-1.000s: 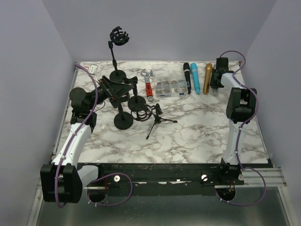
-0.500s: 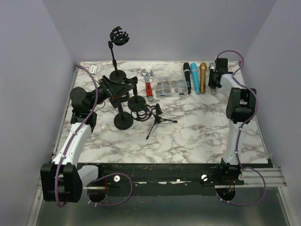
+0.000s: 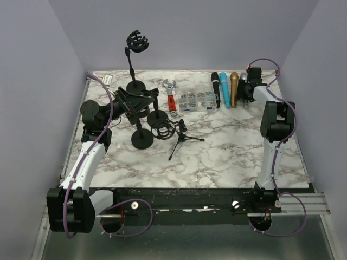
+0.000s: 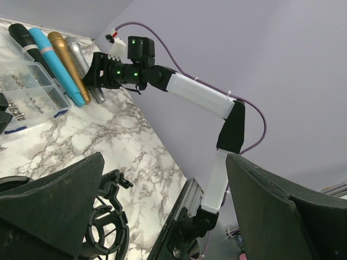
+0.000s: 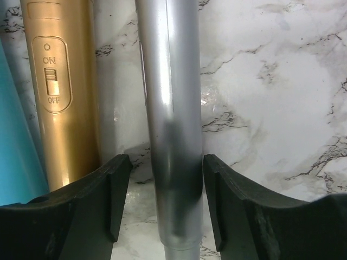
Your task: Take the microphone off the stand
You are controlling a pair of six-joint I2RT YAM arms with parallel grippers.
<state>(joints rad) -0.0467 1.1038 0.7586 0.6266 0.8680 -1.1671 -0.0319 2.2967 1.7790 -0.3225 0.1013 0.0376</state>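
Observation:
Four microphones lie in a row at the back right: black (image 3: 216, 89), blue (image 3: 225, 89), gold (image 3: 233, 89) and silver (image 5: 172, 124). My right gripper (image 3: 245, 93) is low over the silver one. In the right wrist view its jaws (image 5: 165, 200) are open and straddle the silver body with a small gap on each side. The gold microphone (image 5: 62, 92) lies just to the left. My left gripper (image 3: 139, 103) is open and empty among the black stands. A tall stand (image 3: 133, 65) carries an empty shock mount (image 3: 136, 42).
A second stand with a round base (image 3: 143, 140), a loose shock mount (image 3: 162, 130) and a small tripod (image 3: 181, 138) stand at centre left. A clear parts box (image 3: 198, 100) and a red-handled wrench (image 3: 172, 95) lie beside the microphones. Walls close the back and sides.
The gold microphone now lies further left, against the blue one. My right gripper has shifted slightly left over the silver microphone. The left arm has not moved.

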